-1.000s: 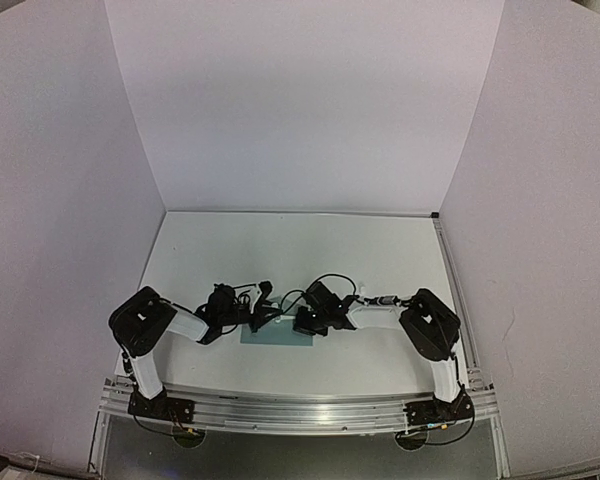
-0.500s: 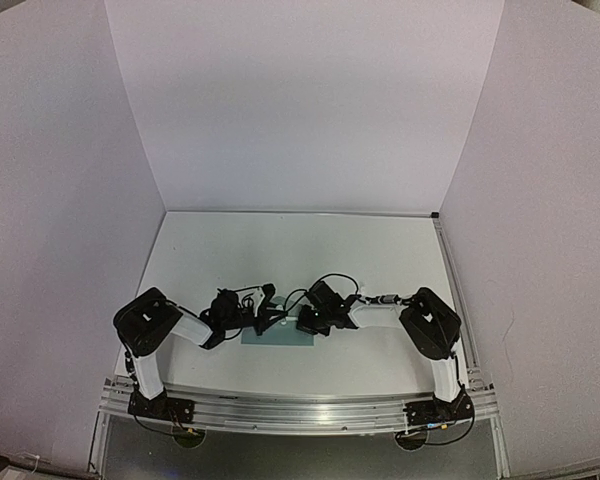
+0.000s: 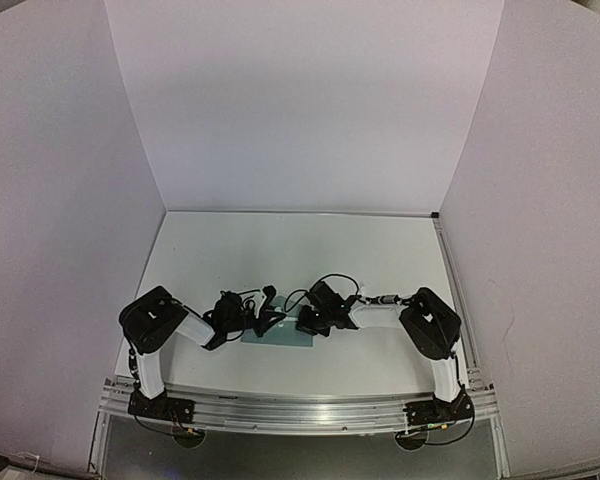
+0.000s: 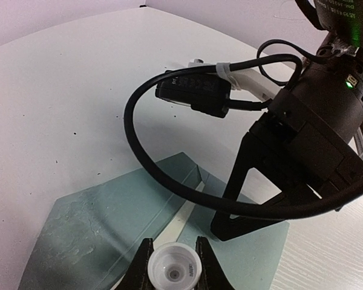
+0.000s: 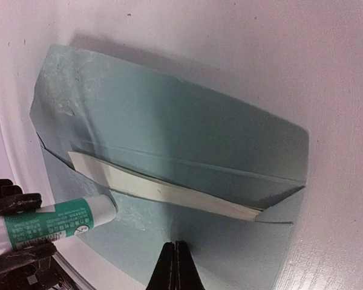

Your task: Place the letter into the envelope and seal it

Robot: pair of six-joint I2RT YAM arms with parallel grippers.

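**Envelope** [image 5: 187, 139]: teal, flat on the worktop [image 4: 66, 90], flap open. It lies under and ahead of the right fingers [image 5: 175, 269].
**Letter** [image 5: 163, 190]: tucked inside. Only a pale strip shows at the mouth, just ahead of the right fingers.
**Right fingers:** clenched, empty, tips on the envelope's body just below the mouth, seemingly pressing it.
**Left fingers** [image 4: 172, 269]: grasping a glue stick [image 5: 54, 220], its end over the envelope beside the mouth.
**Handling, by my reckoning:** thin, light, limp paper, apt to slide on the smooth worktop. Pin the body and take the flap by its free edge.

Illegible print on glue tube [image 5: 48, 222] label
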